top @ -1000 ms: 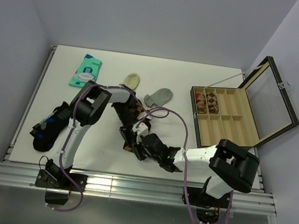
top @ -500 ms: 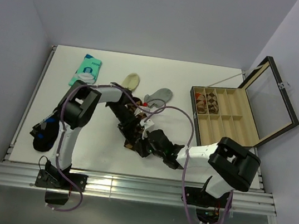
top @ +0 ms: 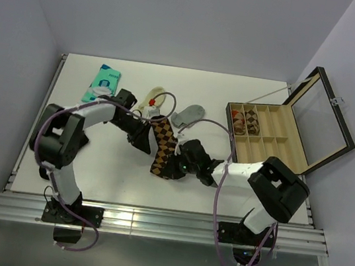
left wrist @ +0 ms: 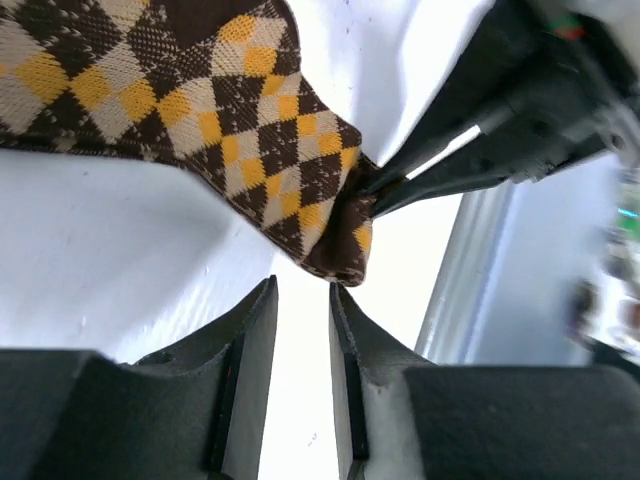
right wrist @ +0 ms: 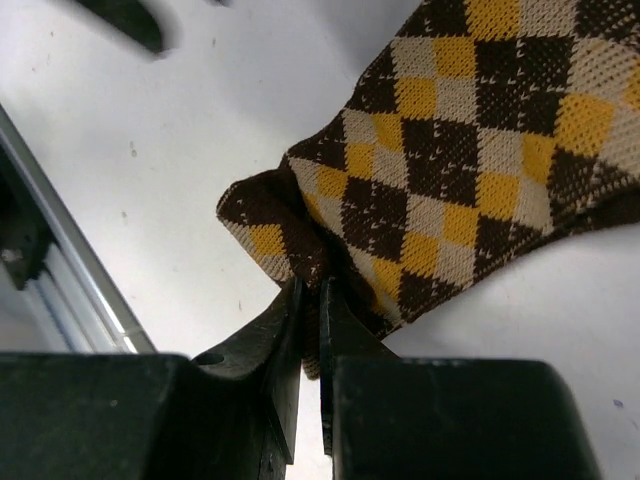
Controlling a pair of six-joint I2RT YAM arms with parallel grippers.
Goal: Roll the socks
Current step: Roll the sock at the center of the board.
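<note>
Teal-and-white packet (top: 102, 83) lay at ten o'clock on the table (top: 111, 171) as I watched from my console. Left gripper (top: 145, 141), fingers (left wrist: 250, 350) parted by only a narrow gap and gripping nothing, sat just beside the argyle sock (top: 163, 146) stretched across mid-table. Cream sock (top: 156, 94) lay at twelve o'clock from it, grey sock (top: 188, 114) at one. Right gripper (right wrist: 305, 295) pinched the argyle sock's near end, bunching the fabric. At three o'clock stood the open wooden box (top: 274, 154), with rolled socks (top: 246, 121) in two far compartments.
</note>
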